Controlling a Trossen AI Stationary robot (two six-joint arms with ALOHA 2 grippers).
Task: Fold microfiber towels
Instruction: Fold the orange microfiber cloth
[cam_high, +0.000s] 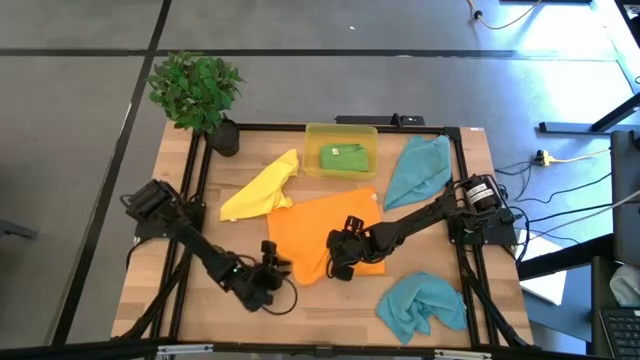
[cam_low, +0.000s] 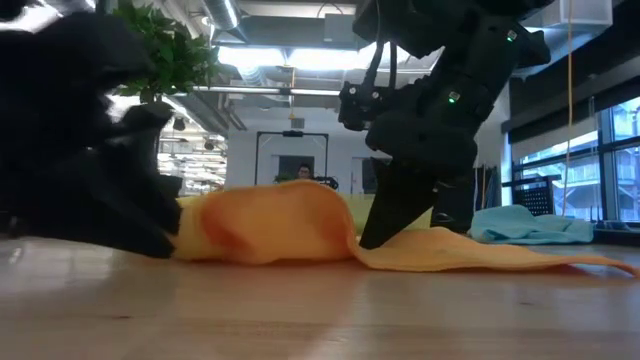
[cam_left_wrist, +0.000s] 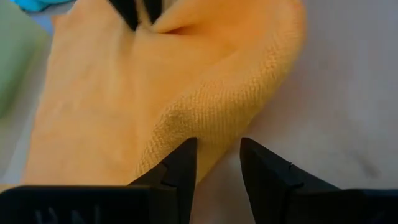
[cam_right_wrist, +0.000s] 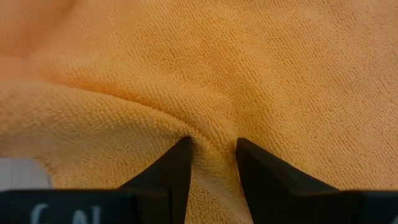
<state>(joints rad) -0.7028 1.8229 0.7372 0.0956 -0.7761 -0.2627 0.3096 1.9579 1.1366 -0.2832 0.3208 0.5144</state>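
Orange microfiber towel (cam_high: 322, 233) lies mid-table, its near edge bunched into a raised fold (cam_low: 270, 222). Right gripper (cam_right_wrist: 211, 163) presses down on the towel's near-right part, a ridge of orange cloth pinched between its two dark fingers. Left gripper (cam_left_wrist: 217, 171) sits low at the towel's near-left corner, fingers parted, one finger against the fold's edge and bare table showing between them; no grasp. Yellow towel (cam_high: 262, 187) lies crumpled behind it to the left. Green towel (cam_high: 342, 157) rests inside the translucent yellow plastic bin (cam_high: 312, 135). One teal-blue towel (cam_high: 418, 170) lies far right, another (cam_high: 422, 305) near right. Potted green plant (cam_high: 196, 90) stands at the far-left corner.
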